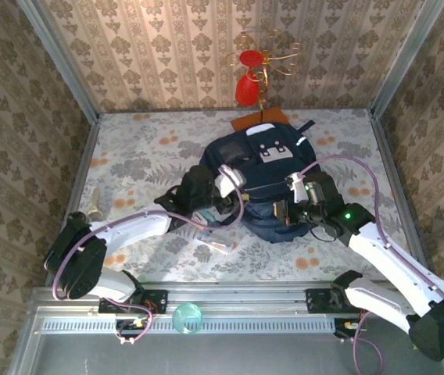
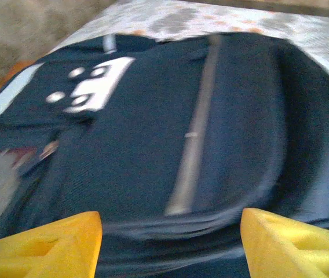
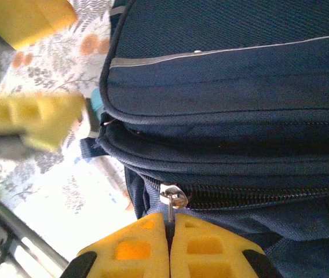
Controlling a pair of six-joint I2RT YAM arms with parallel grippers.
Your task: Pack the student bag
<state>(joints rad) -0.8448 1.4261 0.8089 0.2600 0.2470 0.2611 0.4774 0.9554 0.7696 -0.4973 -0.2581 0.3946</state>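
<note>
Bag position: student bag (image 1: 265,176) lies front panel up on the table (image 1: 128,156), centre, toward the far side. Right tool (image 3: 170,231) is pinched together on the zip pull (image 3: 171,200). Left tool (image 2: 170,227) has jaws apart with nothing between them, just off the bag's fabric.

Risks:
- Nothing pins the bag, so hauling the zip may drag the whole bag.
- The thin tab may slip out of the pinch.

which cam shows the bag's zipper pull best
Right wrist: the silver zipper pull sits close and sharp, its tab pinched in the shut right gripper. Top external has the student bag whole, the pull too small to tell. Left wrist gives the bag's blurred front.
</note>
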